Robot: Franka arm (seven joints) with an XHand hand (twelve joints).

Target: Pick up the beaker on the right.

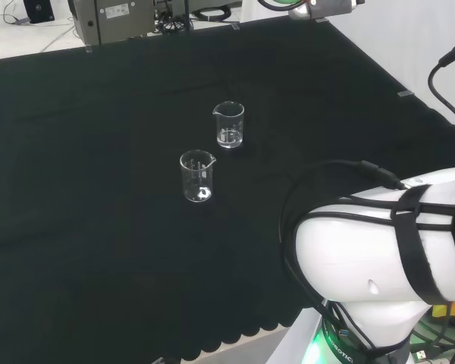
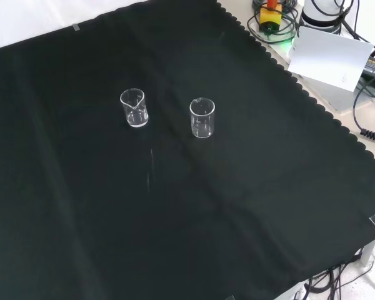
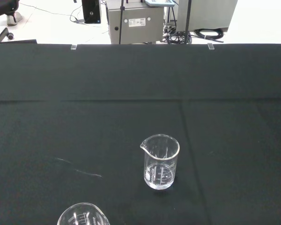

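Note:
Two small clear glass beakers stand upright on the black cloth, both apparently empty. In the head view one beaker (image 1: 230, 124) is farther off and to the right, the other beaker (image 1: 196, 176) nearer and to the left. The front view has them side by side: the first beaker (image 2: 134, 107) at the left, the second beaker (image 2: 202, 117) at the right. Seen from the wrist, the first beaker (image 3: 160, 161) stands whole, and the rim of the second beaker (image 3: 83, 214) is cut off by the picture's edge. Nothing touches either beaker.
The arm's white link (image 1: 387, 243) with black cables stands at the head view's lower right. A grey machine (image 1: 117, 17) sits beyond the cloth's far edge. A white box (image 2: 330, 55) and cables lie off the cloth at the front view's upper right.

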